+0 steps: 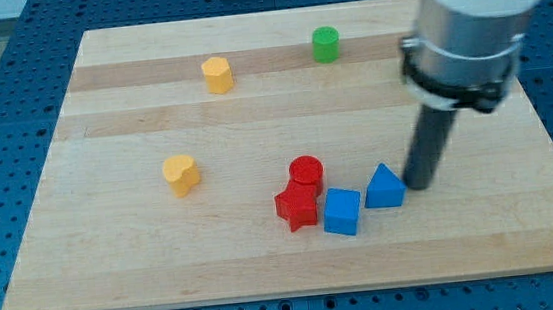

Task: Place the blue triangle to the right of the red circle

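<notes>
Blue triangle (385, 187), one, touching my tip (420, 185)

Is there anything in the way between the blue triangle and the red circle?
Partly. In the camera view the blue cube sits low between the blue triangle and the red circle, just below their direct line. My tip is right of the triangle.

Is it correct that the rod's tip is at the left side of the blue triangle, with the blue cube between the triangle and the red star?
Not quite. The camera view shows my tip at the right side of the blue triangle, not the left. The rest holds: the blue cube sits between the triangle and the red star.
</notes>
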Controlling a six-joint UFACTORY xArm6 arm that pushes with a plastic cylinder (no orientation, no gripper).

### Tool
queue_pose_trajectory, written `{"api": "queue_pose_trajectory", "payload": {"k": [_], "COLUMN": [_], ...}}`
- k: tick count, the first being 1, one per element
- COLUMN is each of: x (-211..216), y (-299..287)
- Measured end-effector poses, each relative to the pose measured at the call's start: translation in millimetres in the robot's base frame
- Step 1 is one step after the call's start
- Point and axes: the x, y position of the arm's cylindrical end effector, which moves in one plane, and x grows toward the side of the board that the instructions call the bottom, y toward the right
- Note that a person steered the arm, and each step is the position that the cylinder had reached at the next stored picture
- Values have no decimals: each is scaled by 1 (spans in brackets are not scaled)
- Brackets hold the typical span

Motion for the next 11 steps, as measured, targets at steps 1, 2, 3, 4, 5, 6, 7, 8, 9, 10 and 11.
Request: {"api": "queue_pose_trajectory", "payload": {"k": [1,2,3,4,5,6,7,8,9,10,11], "x": [0,4,41,16,-3,-6,-6,12,51,43,12], "y": [-12,27,41,32,7,41,27,41,31,-4,-32]}}
